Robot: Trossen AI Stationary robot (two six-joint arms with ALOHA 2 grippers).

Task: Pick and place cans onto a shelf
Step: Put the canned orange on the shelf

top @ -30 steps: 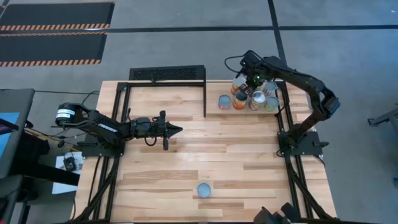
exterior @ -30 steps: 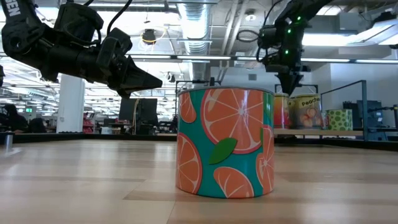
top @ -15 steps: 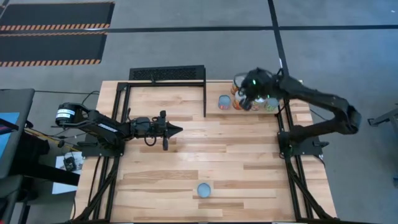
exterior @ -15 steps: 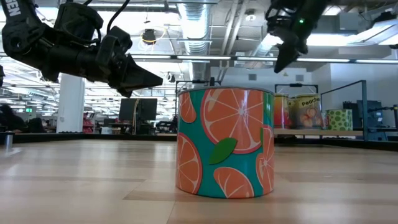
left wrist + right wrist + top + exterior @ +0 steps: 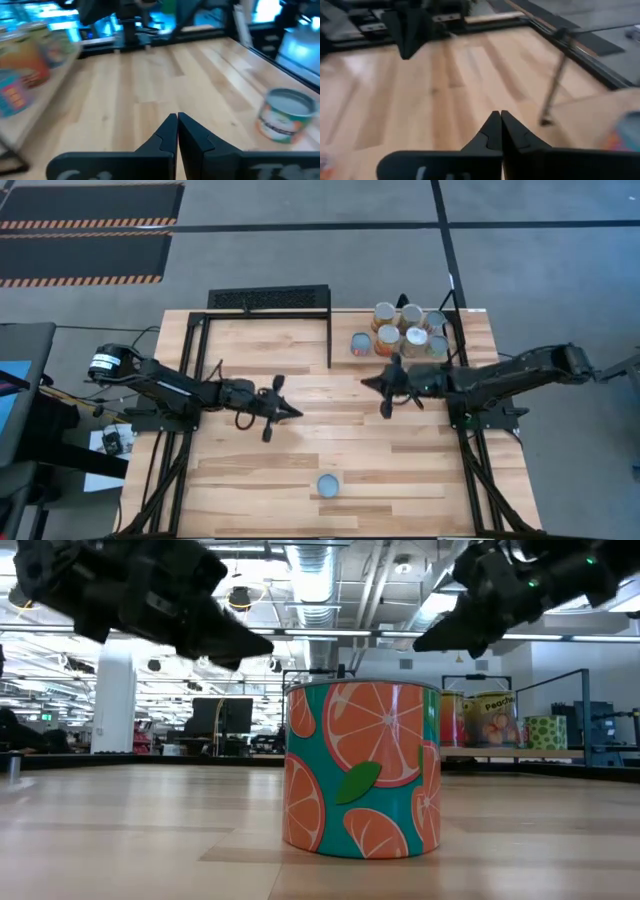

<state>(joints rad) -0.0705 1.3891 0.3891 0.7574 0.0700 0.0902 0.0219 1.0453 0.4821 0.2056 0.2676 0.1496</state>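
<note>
Left gripper (image 5: pixel 298 415): closed, empty, above bare wood mid-table.
Right gripper (image 5: pixel 364 382): closed, empty, facing it.
Orange-print can (image 5: pixel 328 485): alone near table's (image 5: pixel 400 450) front edge.

wooden table (image 5: pixel 330 445) | black metal frame (image 5: pixel 268 298) at far edge | grey floor (image 5: pixel 300 250)

we saw a grey floor (image 5: pixel 300 250) with striped black mats (image 5: pixel 85 230), ceiling pipes (image 5: pixel 330 570) overhead, and a white pillar (image 5: pixel 113 705) behind.
</note>
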